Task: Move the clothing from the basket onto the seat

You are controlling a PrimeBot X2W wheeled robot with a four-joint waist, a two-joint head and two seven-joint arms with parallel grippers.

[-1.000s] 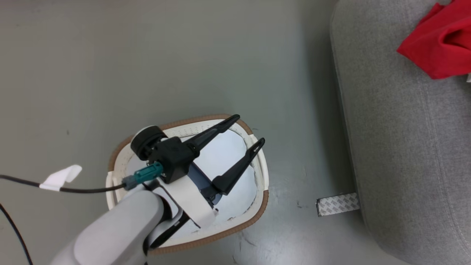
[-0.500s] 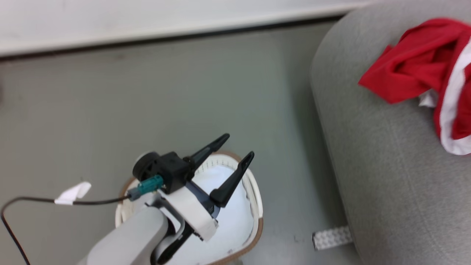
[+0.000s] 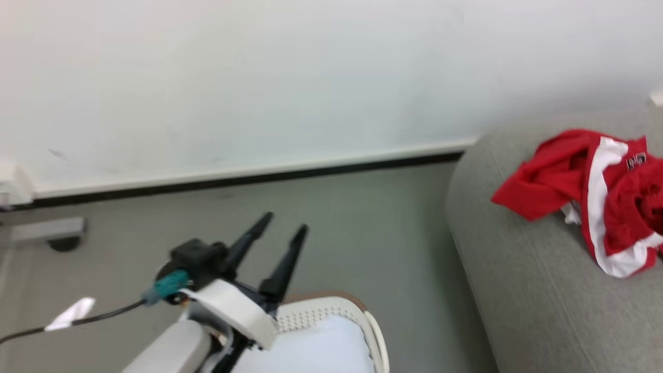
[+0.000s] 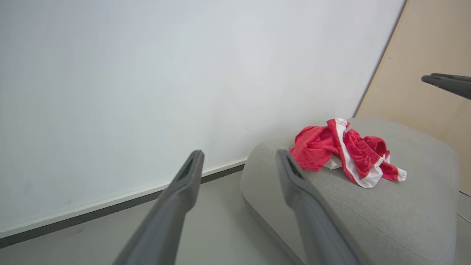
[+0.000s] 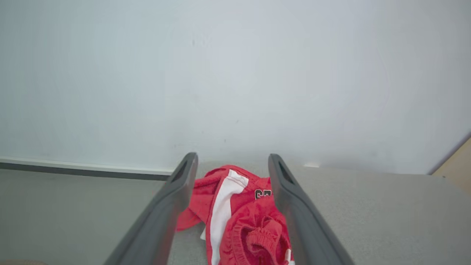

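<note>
The clothing (image 3: 585, 181), a crumpled red garment with white stripes, lies on the left end of the light grey seat (image 3: 518, 300). My right gripper (image 5: 232, 156) is raised back from it, open, with the clothing (image 5: 239, 217) lying on the seat (image 5: 386, 221) ahead and below, free of the fingers. My left gripper (image 3: 285, 221) is open and holds nothing, raised above the white basket (image 3: 336, 306) with the tan rim. From the left wrist view, the left gripper (image 4: 240, 152) points toward the wall, with the seat (image 4: 386, 213) and clothing (image 4: 342, 151) off to the right. The right gripper's fingers (image 4: 449, 84) enter at the upper right.
A pale bluish-white pad (image 3: 321, 347) lies inside the basket. A white wall with a dark baseboard (image 3: 248, 178) runs behind the grey floor. A black cable with a white tag (image 3: 70, 315) trails off my left arm. A beige panel (image 4: 423, 55) stands behind the seat.
The head camera has tilted upward, so the basket has slid to the bottom edge and the wall has come into view. More of the clothing on the seat shows. My left gripper stays open.
</note>
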